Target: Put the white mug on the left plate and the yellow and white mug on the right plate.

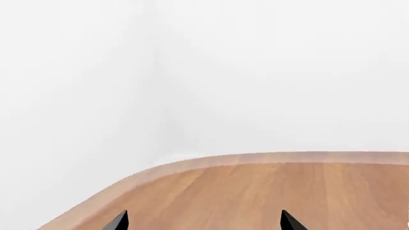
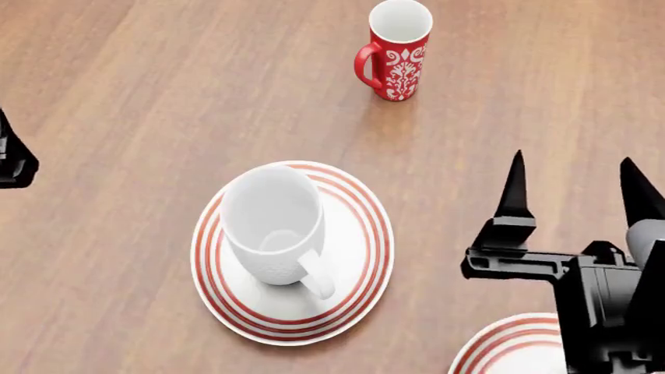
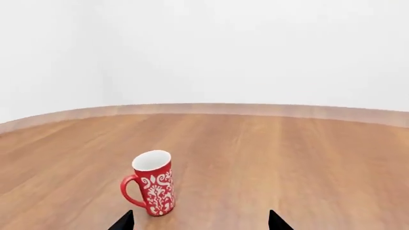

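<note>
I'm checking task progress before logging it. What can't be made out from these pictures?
- The yellow and white mug: in no view.
- The right plate: head view, cut off by the bottom edge and covered by the right gripper.
- The left gripper: head view, cut by the edge; left wrist view shows only its tips, apart.

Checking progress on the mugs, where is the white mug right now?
In the head view the white mug stands upright on the left plate, left of centre, with the red floral mug beyond it and the right gripper off to its right.
</note>
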{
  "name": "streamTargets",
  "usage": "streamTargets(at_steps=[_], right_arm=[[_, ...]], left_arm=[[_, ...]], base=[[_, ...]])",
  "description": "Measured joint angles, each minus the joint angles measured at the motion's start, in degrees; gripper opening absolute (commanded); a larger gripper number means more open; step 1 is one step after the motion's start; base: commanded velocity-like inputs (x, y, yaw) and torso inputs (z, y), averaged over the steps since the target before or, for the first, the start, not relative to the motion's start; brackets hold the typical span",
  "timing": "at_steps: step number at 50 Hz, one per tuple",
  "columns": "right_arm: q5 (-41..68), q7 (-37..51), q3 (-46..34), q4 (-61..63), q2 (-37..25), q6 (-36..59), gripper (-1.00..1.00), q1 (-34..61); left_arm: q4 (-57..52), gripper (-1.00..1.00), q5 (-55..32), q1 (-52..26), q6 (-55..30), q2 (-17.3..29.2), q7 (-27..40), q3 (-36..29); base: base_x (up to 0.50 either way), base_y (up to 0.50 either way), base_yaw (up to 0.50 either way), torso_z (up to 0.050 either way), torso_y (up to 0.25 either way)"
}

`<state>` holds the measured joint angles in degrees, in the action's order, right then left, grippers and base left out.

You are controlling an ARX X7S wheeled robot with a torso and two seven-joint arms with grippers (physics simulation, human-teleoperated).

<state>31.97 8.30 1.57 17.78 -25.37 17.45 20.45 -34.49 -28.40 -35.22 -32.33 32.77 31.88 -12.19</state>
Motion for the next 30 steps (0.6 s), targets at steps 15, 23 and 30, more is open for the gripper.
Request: streamTargets(at_steps=[15, 23, 30], right_arm=[[15.1, 9.3, 11.4, 29.6, -8.3, 10.7, 1.0, -5.5], [16.5, 9.6, 15.4, 35.7, -9.7, 10.3, 1.0, -10.1], [14.5, 8.2, 16.6, 37.5, -9.4, 8.4, 1.0, -13.8]], left_arm=[[-14.3, 1.0, -13.7, -14.2, -16.2, 3.1, 5.9, 8.7], [-16.6, 1.0, -15.9, -16.0, -18.2, 3.6, 6.6, 10.5], [-17.7, 1.0, -17.1, -16.6, -19.0, 3.9, 7.0, 11.2]], base=[[0.0, 0.0, 0.0, 0.0, 0.001], [0.0, 0.0, 0.0, 0.0, 0.0], [0.0, 0.0, 0.0, 0.0, 0.0]])
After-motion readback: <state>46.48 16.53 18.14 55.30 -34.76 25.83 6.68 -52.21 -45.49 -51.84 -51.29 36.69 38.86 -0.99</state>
